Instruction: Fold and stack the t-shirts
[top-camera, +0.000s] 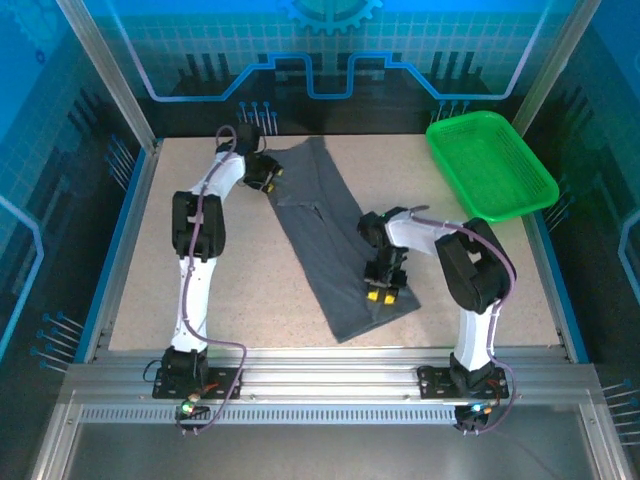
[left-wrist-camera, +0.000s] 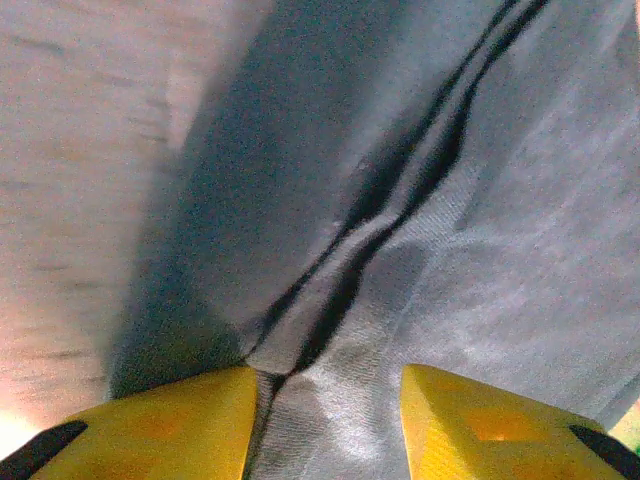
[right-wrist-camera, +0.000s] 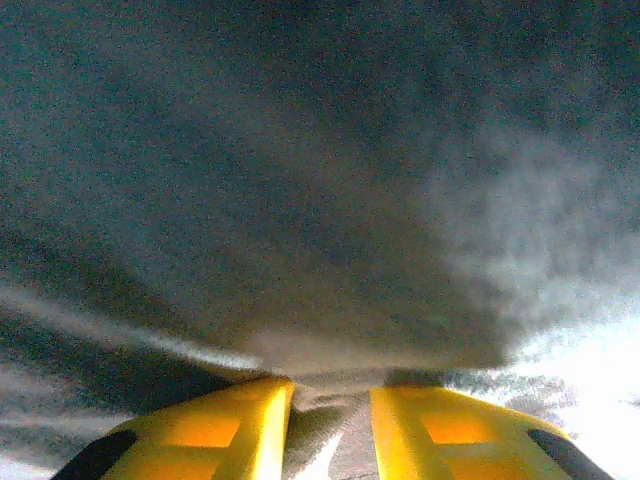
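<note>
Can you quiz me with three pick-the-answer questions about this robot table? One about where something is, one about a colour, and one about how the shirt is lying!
1. Where is the green basket?
A) at the far right corner of the table
B) at the near left corner
C) in the middle of the table

2. What colour is the t-shirt?
A) red
B) dark grey
C) white

3. How is the t-shirt lying?
A) rolled in a ball
B) hanging off the edge
C) flat in a long strip

Answers:
1 A, the top view shows it at the far right corner.
2 B, the cloth looks dark grey.
3 C, it stretches slantwise across the table, lying flat.
</note>
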